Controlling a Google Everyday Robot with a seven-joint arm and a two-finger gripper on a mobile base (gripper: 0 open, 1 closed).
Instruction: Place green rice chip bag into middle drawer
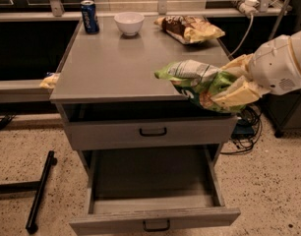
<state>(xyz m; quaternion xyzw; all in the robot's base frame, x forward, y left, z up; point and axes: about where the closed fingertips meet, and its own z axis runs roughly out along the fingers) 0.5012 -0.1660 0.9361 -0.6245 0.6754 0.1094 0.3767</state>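
Note:
The green rice chip bag (pixel 197 82) is crinkly and bright green with pale print. It hangs in the air at the cabinet top's front right corner, above the drawers. My gripper (pixel 237 81) comes in from the right on a white arm and is shut on the bag's right end, its pale fingers (pixel 236 95) above and below the foil. The middle drawer (pixel 153 218) is pulled out wide open below, with a small dark bar handle on its front and a bare grey inside. The bag is up and a little right of the drawer's opening.
On the grey cabinet top (pixel 111 68) stand a blue can (pixel 89 16) and a white bowl (pixel 129 23) at the back, with a brown-and-yellow snack bag (pixel 190 28) at the back right. The upper handled drawer (pixel 150 132) is shut. A black bar (pixel 40 191) lies on the floor left.

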